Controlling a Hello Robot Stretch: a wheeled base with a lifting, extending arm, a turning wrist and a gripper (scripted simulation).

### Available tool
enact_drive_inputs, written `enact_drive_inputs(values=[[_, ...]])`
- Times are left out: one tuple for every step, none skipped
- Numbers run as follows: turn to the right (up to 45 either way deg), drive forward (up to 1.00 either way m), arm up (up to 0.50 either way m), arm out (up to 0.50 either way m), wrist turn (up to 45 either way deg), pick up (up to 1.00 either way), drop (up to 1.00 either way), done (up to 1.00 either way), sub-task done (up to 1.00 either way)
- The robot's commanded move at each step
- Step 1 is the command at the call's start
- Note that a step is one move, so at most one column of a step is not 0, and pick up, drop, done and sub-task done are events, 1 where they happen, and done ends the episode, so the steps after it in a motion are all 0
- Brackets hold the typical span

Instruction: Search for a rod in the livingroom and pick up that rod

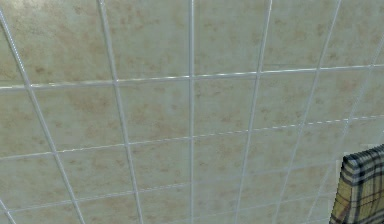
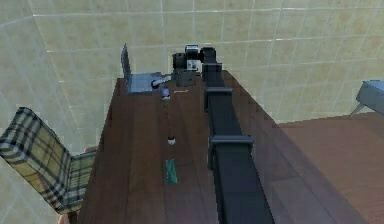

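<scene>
A dark wooden table (image 2: 135,150) runs up the arm side view toward a tiled wall. My arm (image 2: 232,150) stretches along the table's right part as a dark bar. At its far end sits the gripper (image 2: 180,66), close to the table's far end. Just before it lies a thin pale stick-like thing (image 2: 181,91) beside a small bluish blob (image 2: 165,92). These things lie on the table around the gripper's far end, so I cannot tell whether it holds anything.
An open laptop (image 2: 130,64) stands at the table's far left corner. A small white thing (image 2: 171,140) and a teal flat thing (image 2: 172,172) lie nearer. A plaid chair (image 2: 35,150) (image 1: 362,185) stands to the left and a reddish wooden surface (image 2: 340,150) to the right. A tiled wall (image 1: 190,100) is close ahead.
</scene>
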Motion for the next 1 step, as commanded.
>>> enact_drive_inputs(values=[[0.0, 0.00, 0.04, 0.00, 0.0, 0.00, 0.00, 0.00, 0.00]])
